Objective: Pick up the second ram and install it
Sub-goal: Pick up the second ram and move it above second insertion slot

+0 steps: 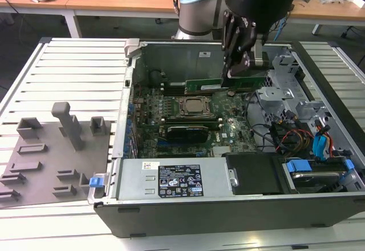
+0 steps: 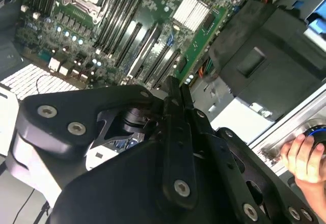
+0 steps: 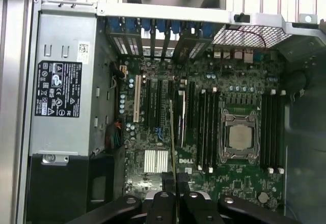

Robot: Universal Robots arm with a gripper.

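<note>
In the exterior view my gripper point(image 1: 238, 71) hangs inside the open computer case point(image 1: 228, 217), shut on the second ram point(image 1: 228, 84), a long green stick held level just above the far side of the motherboard point(image 1: 225, 131). The first wrist view shows the ram point(image 3: 172, 137) edge-on between my fingers point(image 3: 162, 199), over the board beside the black memory slots point(image 3: 206, 132) and the CPU socket point(image 3: 239, 135). In the second wrist view the green ram point(image 2: 204, 33) juts out from my closed fingers point(image 2: 174, 112) above the slots point(image 2: 137, 46).
The grey power supply point(image 1: 177, 179) fills the case's near side. Drive bays and cables point(image 1: 308, 142) crowd the exterior view's right. A grey fixture tray point(image 1: 51, 154) lies on the slatted table point(image 1: 68, 74) at the left. A person's hand point(image 2: 305, 158) rests by the case edge.
</note>
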